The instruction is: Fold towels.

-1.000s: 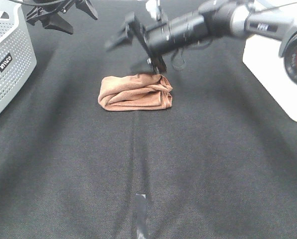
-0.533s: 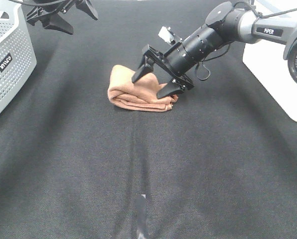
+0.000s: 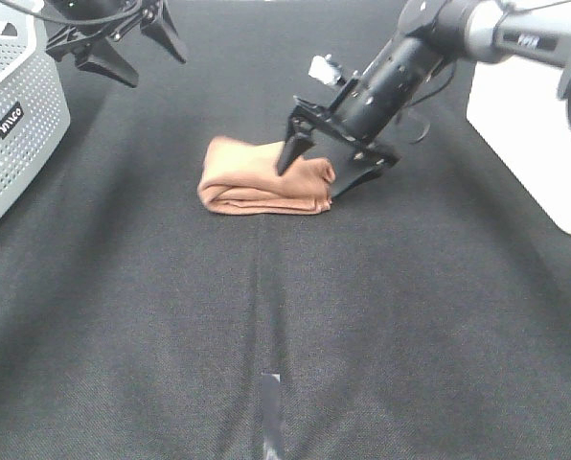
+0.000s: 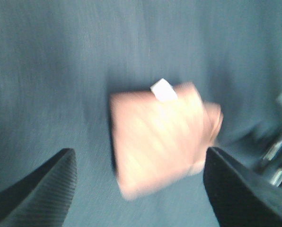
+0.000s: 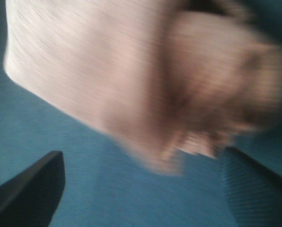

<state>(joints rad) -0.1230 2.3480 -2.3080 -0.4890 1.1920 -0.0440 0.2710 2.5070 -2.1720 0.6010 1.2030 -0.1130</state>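
One reddish-brown towel [image 3: 264,176] lies folded beside the grey perforated basket [image 3: 17,115], my right gripper [image 3: 331,165] spread wide at its far end, left gripper [image 3: 123,43] open, idle; I judge tidying remains.

Both wrist views are motion-blurred. In the left wrist view the towel [image 4: 160,137] shows no weave or hem detail; its white tag [image 4: 163,90] is a smear with no legible marking. The left gripper [image 4: 141,189] fingers are cut off at the bottom edge.

In the right wrist view the towel fills the upper frame and runs off the top edge; its bunched end [image 5: 226,80] is indistinct.

In the exterior high view the grey basket [image 3: 17,115] is cropped at the left edge. The right gripper [image 3: 329,163] partly hides the towel's right end, and contact cannot be determined.
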